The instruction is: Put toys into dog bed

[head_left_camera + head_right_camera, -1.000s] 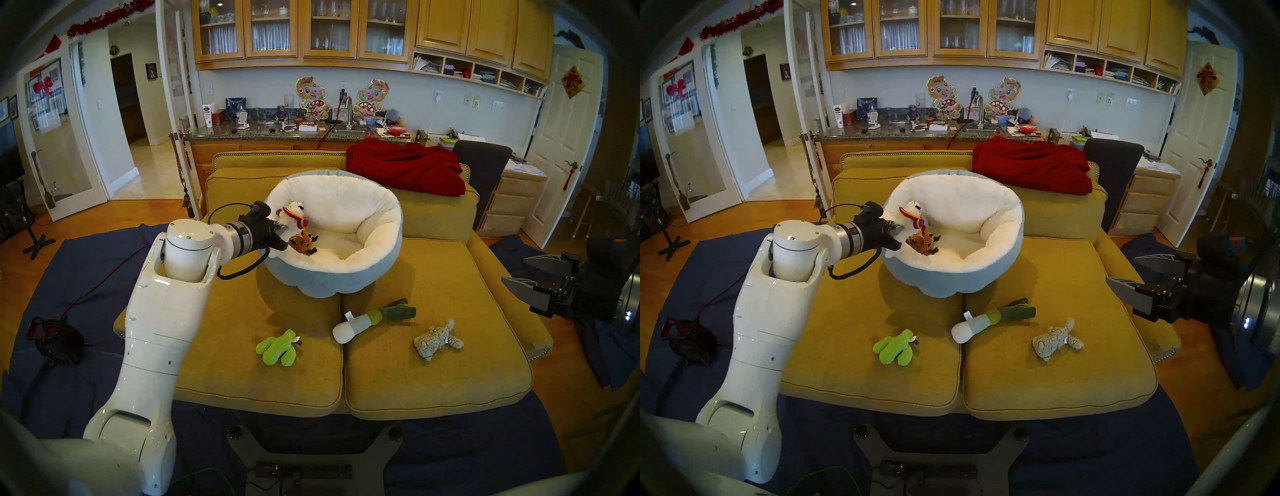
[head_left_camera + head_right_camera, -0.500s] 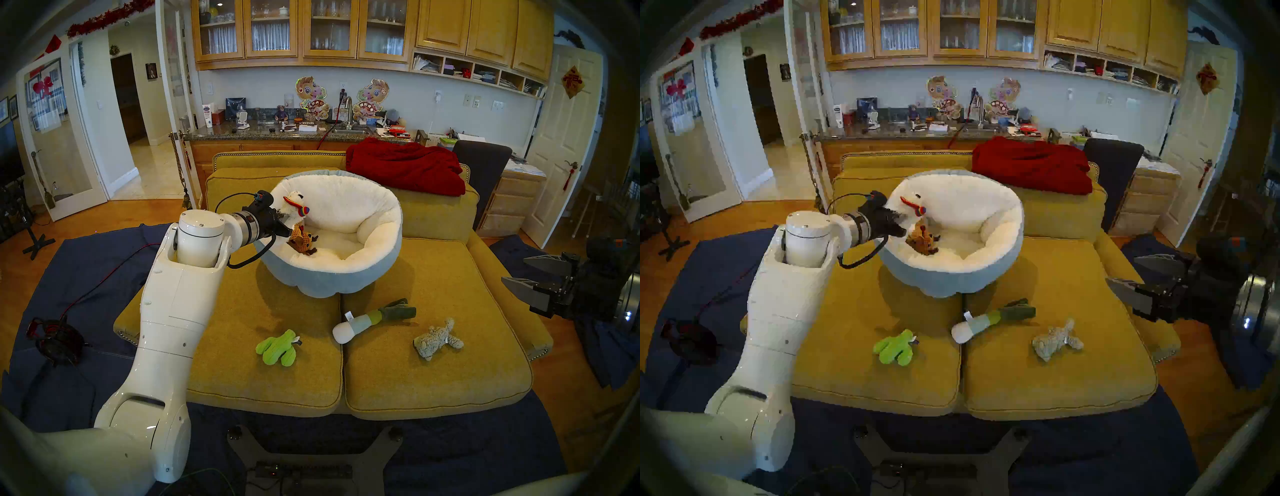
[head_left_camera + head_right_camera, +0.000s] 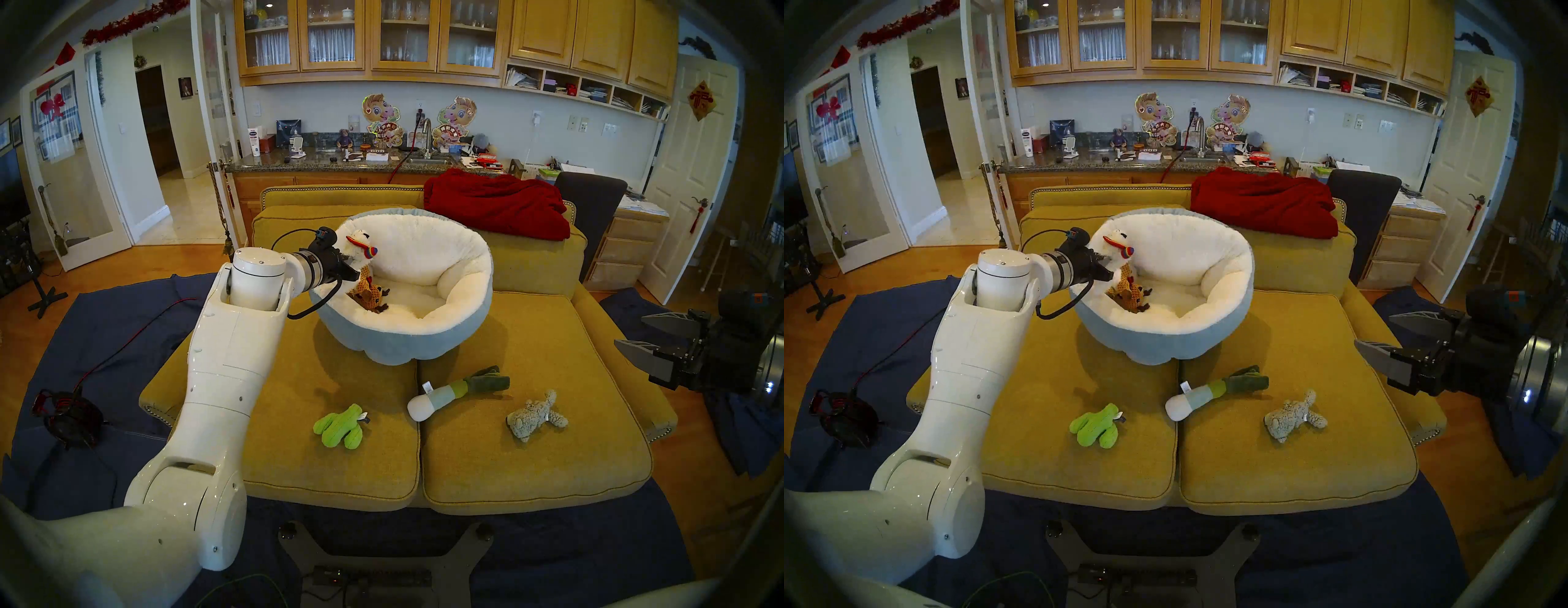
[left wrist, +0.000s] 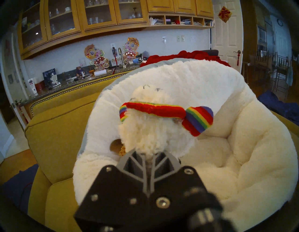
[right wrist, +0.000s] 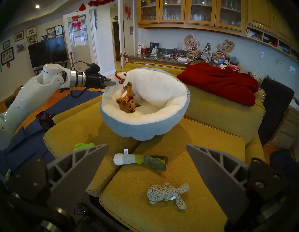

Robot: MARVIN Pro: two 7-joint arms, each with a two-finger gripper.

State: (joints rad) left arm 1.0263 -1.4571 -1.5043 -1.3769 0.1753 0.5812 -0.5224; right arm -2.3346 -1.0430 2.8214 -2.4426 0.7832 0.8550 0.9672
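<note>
The left gripper [image 4: 149,158] has its fingers [image 4: 163,160] pinched tight on the lower fleece of the white lamb [image 3: 359,248], which hangs over the near-left rim of the dog bed [image 3: 394,344], above the brown reindeer [image 3: 371,295] already lying inside the bed against that same wall. To finish this step well, the lamb should probably be carried a little further over the cream lining toward the bed's middle before the fingers part, so it drops clear of the rim and does not roll back out over the edge or snag on the reindeer; a release from low over the lining would suit such a light, floppy toy. The right gripper [image 5: 147,163] hangs off to the right of the bed with its fingers spread wide and nothing between them. On the sofa cushions [image 3: 530,463] in front of the bed lie the green cactus [image 3: 339,426], the leek [image 3: 456,392] and the grey fuzzy animal [image 3: 535,416], all outside it. From the left wrist the lamb blocks most of the bed floor, only a scrap of the reindeer shows, and exactly which part of the lamb is gripped is hard to tell.
</note>
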